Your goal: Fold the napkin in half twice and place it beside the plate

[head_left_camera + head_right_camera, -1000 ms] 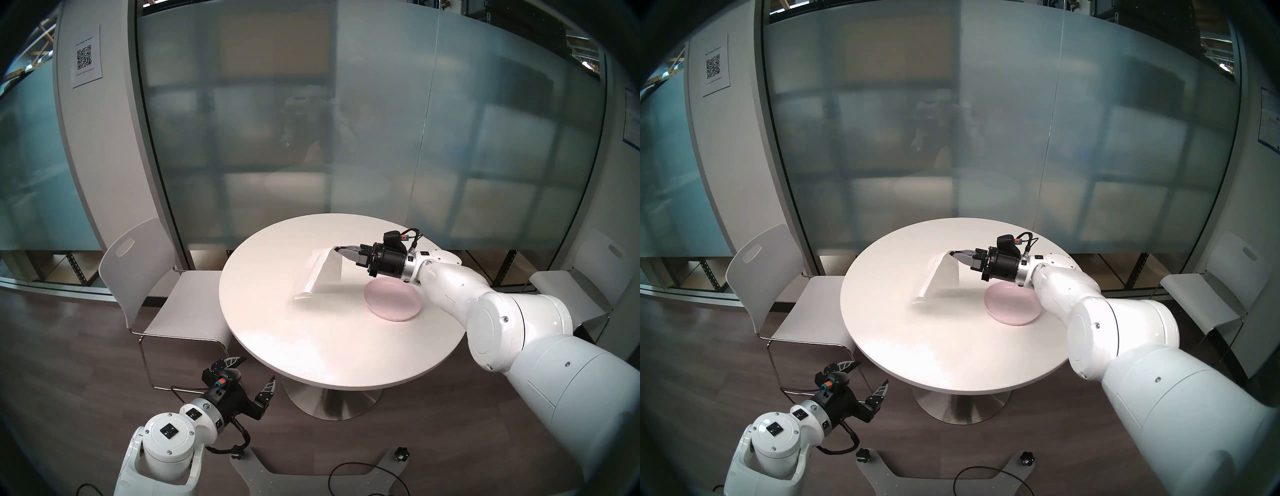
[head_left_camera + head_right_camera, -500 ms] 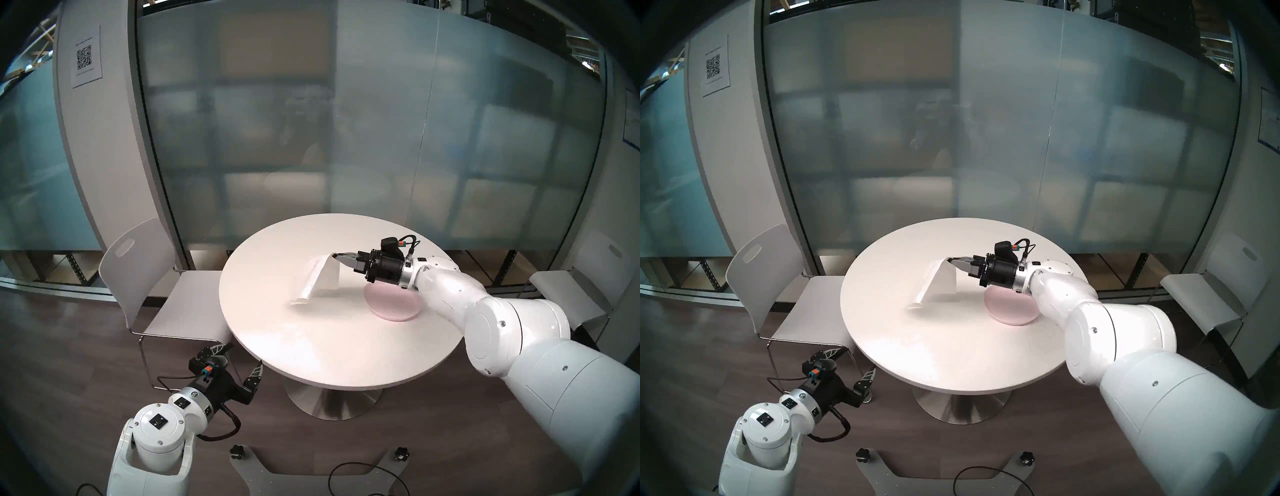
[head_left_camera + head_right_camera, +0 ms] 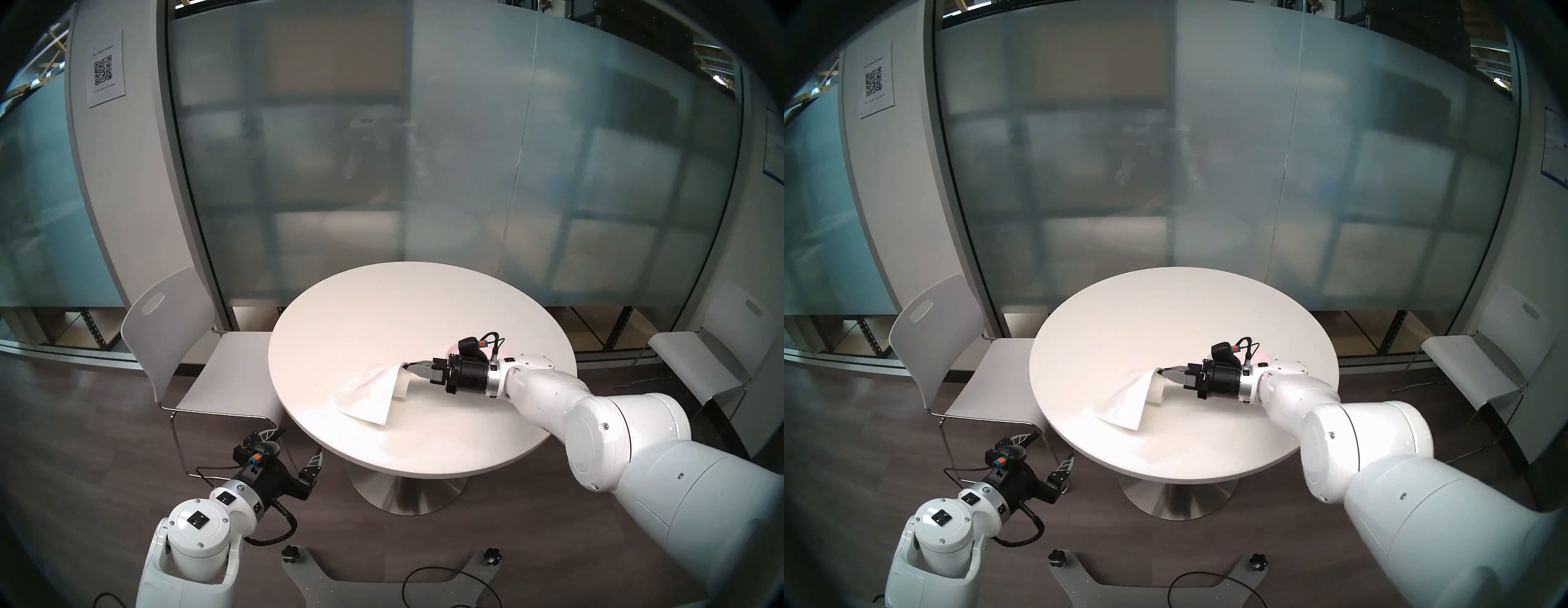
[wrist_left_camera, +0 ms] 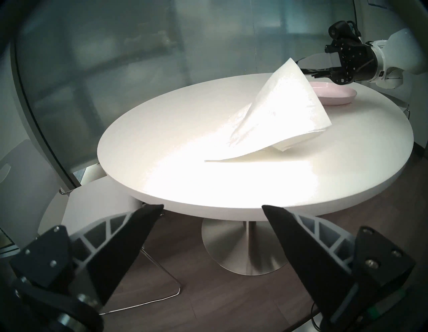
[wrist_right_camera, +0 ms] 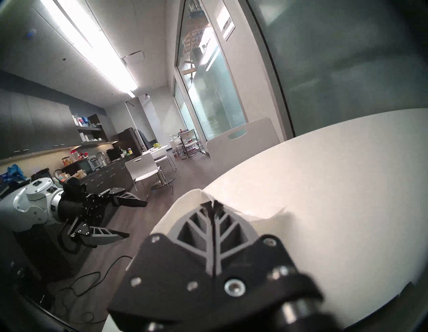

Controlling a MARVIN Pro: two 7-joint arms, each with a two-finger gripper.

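The right tool is closed tight on 1 corner of the napkin, holding it up, probably to bring this corner over for a fold. The rest of the thin, faintly crinkled white paper hangs like a tent and lies on the smooth round counter. The pale pink plate sits to the right of the napkin and a little behind it. The left tool waits wide open and empty beside the counter.

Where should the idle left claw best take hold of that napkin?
Probably the napkin's free corner nearest the table edge, approached low from the left gripper's own side. That corner lies flat and clear, while the right gripper pinches the raised corner and the plate sits off to the right.
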